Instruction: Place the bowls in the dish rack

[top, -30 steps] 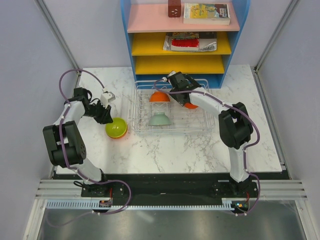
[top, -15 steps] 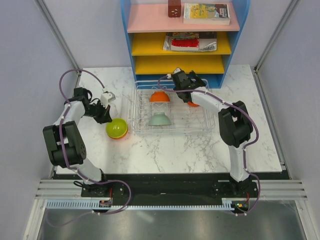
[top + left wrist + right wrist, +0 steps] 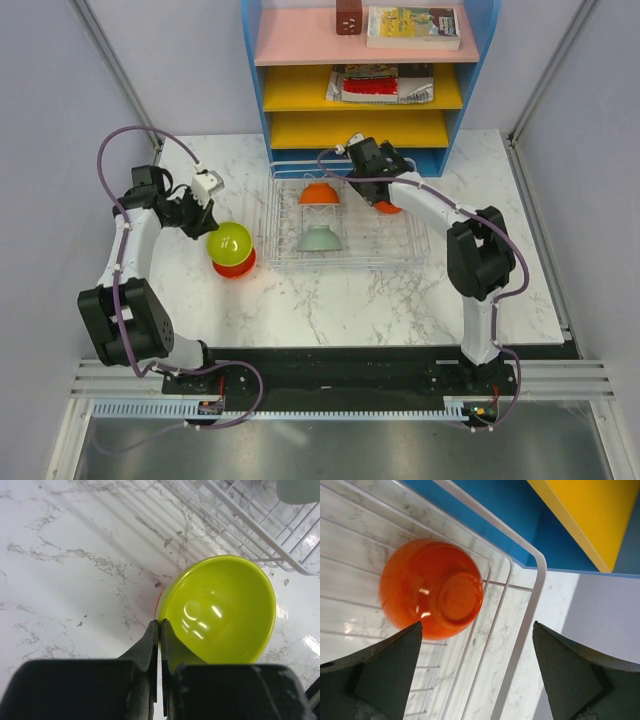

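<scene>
My left gripper [image 3: 160, 626] is shut on the near rim of a lime green bowl [image 3: 220, 610], which tilts just above a red bowl [image 3: 236, 266] left of the dish rack [image 3: 400, 245]. From above, that gripper [image 3: 207, 228] sits at the green bowl's [image 3: 229, 243] left edge. In the rack stand an orange bowl [image 3: 318, 193], a pale mint bowl [image 3: 318, 238] and another orange bowl [image 3: 386, 208], partly under my right arm. My right gripper [image 3: 476, 627] is open above the rack's back corner, with that upturned orange bowl [image 3: 432, 592] by its left fingertip and nothing held.
A blue shelf unit [image 3: 470, 95] with pink and yellow shelves stands right behind the rack, holding books and a small brown box. The rack's white wire rim [image 3: 525, 625] runs between my right fingers. Grey walls close in both sides of the marble table [image 3: 330, 300].
My left gripper closed on the green bowl's rim and raised it, tilting it off the red bowl as the arm rose. The right gripper barely moved and stayed open by the orange bowl.
</scene>
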You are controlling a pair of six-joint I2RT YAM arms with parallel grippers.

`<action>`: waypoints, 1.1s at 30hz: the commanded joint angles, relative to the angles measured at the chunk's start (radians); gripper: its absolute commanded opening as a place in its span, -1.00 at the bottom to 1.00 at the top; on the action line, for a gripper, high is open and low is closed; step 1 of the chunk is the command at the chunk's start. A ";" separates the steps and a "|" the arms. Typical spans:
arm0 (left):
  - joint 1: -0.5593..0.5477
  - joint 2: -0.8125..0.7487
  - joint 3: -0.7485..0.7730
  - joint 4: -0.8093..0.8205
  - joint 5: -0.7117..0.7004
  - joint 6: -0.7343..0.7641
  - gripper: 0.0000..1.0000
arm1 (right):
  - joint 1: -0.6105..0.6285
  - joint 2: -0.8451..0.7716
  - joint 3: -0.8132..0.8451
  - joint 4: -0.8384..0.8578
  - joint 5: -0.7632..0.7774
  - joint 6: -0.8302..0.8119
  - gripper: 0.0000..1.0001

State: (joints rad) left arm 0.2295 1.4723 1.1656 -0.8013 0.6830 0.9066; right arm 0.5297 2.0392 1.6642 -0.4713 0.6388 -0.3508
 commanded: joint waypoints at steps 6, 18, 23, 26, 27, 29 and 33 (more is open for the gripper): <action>0.002 -0.101 0.147 -0.062 0.197 -0.081 -0.96 | -0.017 -0.269 0.089 -0.150 -0.678 0.266 0.96; -0.263 0.068 0.403 -0.052 0.263 -0.202 -0.96 | -0.036 -0.335 -0.095 0.115 -1.534 0.679 0.96; -0.369 0.149 0.537 -0.047 0.265 -0.242 -0.96 | -0.034 -0.362 -0.204 0.288 -1.651 0.821 0.96; -0.410 0.198 0.600 -0.047 0.265 -0.262 -0.96 | -0.036 -0.381 -0.253 0.378 -1.654 0.886 0.96; -0.423 0.207 0.611 -0.047 0.268 -0.265 -0.96 | -0.039 -0.382 -0.259 0.387 -1.645 0.885 0.96; -0.433 0.226 0.635 -0.047 0.274 -0.275 -0.96 | -0.043 -0.379 -0.271 0.388 -1.636 0.877 0.96; -0.458 0.232 0.648 -0.045 0.280 -0.284 -0.96 | -0.054 -0.355 -0.273 0.393 -1.634 0.871 0.96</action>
State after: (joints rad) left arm -0.2108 1.7054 1.7584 -0.8616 0.9024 0.6762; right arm 0.4889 1.7084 1.3922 -0.1665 -0.9543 0.4992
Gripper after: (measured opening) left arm 0.029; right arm 0.982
